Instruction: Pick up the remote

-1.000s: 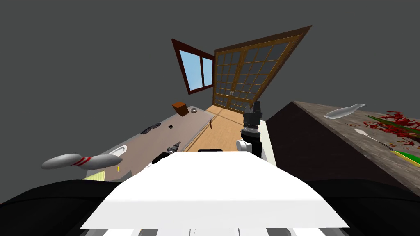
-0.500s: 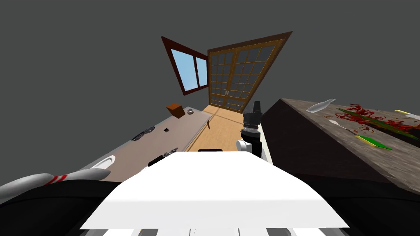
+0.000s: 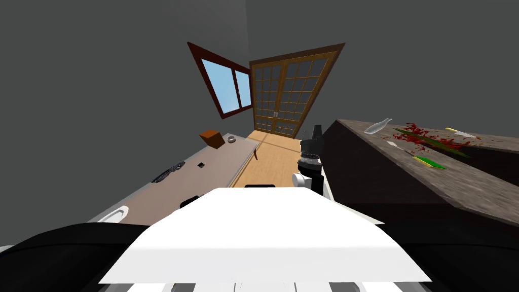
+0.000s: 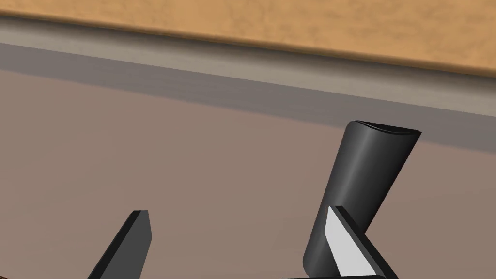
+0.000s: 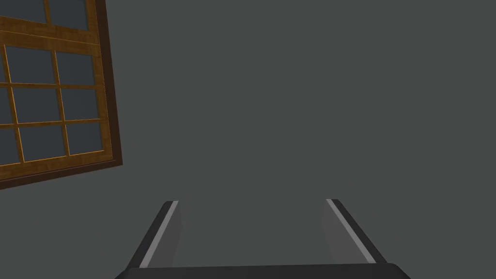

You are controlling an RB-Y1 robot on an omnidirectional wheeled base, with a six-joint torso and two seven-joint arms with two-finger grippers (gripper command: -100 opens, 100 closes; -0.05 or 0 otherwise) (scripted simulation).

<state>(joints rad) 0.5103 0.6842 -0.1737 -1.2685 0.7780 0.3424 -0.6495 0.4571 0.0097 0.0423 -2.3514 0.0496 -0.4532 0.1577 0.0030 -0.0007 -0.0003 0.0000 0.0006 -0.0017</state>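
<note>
Left wrist view: left gripper [image 4: 237, 211] jaws spread over brown surface [image 4: 193, 160], black rounded bar [image 4: 373, 169] beside one; right gripper [image 5: 252, 201] jaws spread too.

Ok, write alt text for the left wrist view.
A black, rounded bar, likely the remote, sits on a brown table behind one of the left gripper's open fingers, not between them; a wood floor shows past the table's edge.

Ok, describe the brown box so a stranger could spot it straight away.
Start from the long grey-brown table on the robot's left, running toward the window. At its far end sits the brown box. Its neighbour is a small round grey dish; the box alone is brown and square-edged.
</note>
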